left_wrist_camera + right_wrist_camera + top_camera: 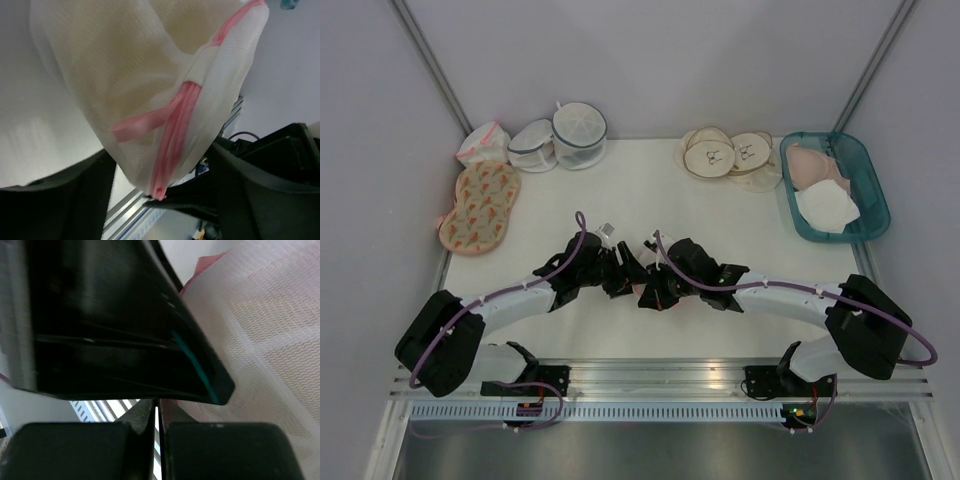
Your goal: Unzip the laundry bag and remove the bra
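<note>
Up close, the round white mesh laundry bag with the pink zipper rim (200,70) hangs above the middle of the table, between the two arms where they meet; its pink zipper band (175,130) runs down the rim to the lowest corner, a pink tab sticks out sideways from it, and a cream-coloured mass (105,60) shows through the mesh, its shape unreadable; the left gripper (160,165) stands wide apart on either side of the bag's lower end and clamps nothing; the right gripper (157,426) is fully closed, only a thin slit between its fingers, and the bag's pink edge runs into the tips, so it seems pinched there; from above the bag is nearly all hidden by the grippers, only a pinkish scrap showing; a blurred black bulk (100,315) fills much of the right wrist view and cannot be identified; the white table (620,190) stands between plain grey walls, with two white mesh bags with grey-blue rims (560,135) at the back left, a teal plastic tray (868,170) at the back right, and a slotted metal rail (660,375) along the front.
</note>
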{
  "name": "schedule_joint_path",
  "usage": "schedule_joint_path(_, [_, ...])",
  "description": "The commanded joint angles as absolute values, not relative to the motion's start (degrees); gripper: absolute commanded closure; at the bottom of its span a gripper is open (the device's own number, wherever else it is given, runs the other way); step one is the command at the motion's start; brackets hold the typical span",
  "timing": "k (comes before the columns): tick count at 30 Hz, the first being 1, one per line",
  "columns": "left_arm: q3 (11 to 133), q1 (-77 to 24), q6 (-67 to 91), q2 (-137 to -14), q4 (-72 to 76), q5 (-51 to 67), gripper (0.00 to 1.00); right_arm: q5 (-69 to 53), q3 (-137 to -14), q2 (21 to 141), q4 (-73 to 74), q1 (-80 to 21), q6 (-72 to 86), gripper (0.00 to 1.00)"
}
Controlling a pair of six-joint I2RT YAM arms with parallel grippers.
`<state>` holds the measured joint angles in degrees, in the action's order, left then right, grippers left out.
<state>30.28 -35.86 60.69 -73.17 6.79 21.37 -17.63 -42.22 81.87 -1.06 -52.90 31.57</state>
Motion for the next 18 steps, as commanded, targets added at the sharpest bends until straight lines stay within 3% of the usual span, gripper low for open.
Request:
schedule_joint_path(1, [34.01, -37.61, 62.58, -76.81, 15.11, 23.29, 0.35, -18.20, -44.38, 80.69, -3.96, -52.82, 30.50, 0.99])
schedule_joint_path(2, [34.19, -37.70, 62.58, -77.77, 16.42, 23.64, 0.58, -18.02, -44.47, 80.51, -3.61, -52.91, 30.41, 1.00])
schedule_joint_path(3, [34.28, -37.62, 62.49, -79.18, 16.52, 23.29, 0.71, -17.67, -44.39, 79.99, -2.99, -52.82, 30.15, 1.00])
schedule_joint_path(4, [34.54, -37.62, 62.49, -79.71, 16.52, 22.77, 0.90, -17.49, -44.38, 79.63, -2.64, -52.91, 30.06, 0.99])
schedule_joint_path(5, [34.63, -37.62, 62.32, -80.06, 15.83, 22.24, 0.97, -17.32, -44.47, 79.11, -1.51, -52.82, 29.88, 1.00])
schedule_joint_path(18, [40.16, -32.44, 56.17, -81.12, 9.32, 17.48, 0.98, -15.21, -45.00, 81.38, 14.49, -52.91, 25.93, 1.00])
